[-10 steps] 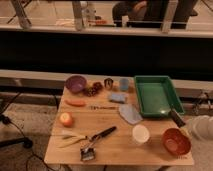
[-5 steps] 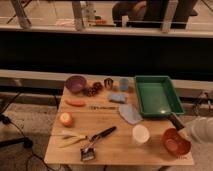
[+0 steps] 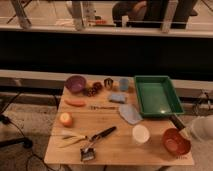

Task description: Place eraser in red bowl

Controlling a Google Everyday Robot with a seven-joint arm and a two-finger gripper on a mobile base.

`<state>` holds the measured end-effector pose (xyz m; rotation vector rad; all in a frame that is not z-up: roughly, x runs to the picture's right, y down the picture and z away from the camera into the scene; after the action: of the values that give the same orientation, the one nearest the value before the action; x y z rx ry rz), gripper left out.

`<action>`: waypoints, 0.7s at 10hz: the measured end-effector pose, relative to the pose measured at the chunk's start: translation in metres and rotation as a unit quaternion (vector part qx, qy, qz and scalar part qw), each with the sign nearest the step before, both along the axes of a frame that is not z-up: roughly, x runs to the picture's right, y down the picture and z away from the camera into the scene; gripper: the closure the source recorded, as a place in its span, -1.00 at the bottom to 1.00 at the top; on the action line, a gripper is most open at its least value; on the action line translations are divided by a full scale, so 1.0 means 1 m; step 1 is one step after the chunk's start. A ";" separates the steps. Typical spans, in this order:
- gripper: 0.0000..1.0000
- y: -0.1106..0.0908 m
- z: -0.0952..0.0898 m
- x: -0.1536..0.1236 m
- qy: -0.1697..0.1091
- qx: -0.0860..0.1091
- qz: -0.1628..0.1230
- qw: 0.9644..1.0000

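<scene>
The eraser is a thin dark bar lying flat on the wooden table, near its middle, below the pale-blue block. The red bowl stands at the table's front right corner and looks empty. My gripper shows as a dark tip on a white arm coming in from the right edge. It is just above and behind the red bowl, far to the right of the eraser, and I see nothing held in it.
A green tray fills the back right. A white cup stands left of the red bowl. A grey-blue cloth, black-handled brush, purple bowl, carrot and round fruit are spread over the table.
The white arm at the right edge has shifted slightly near the red bowl. The eraser and the other objects have not moved.
</scene>
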<state>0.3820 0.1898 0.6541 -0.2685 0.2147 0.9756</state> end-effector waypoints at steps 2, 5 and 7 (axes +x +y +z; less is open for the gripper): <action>1.00 0.002 0.003 0.004 0.013 -0.011 -0.001 1.000; 1.00 0.007 0.004 0.003 0.010 -0.020 -0.010 1.000; 1.00 0.007 0.005 0.000 0.010 -0.026 -0.012 1.000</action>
<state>0.3821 0.1973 0.6590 -0.3035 0.2605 0.9496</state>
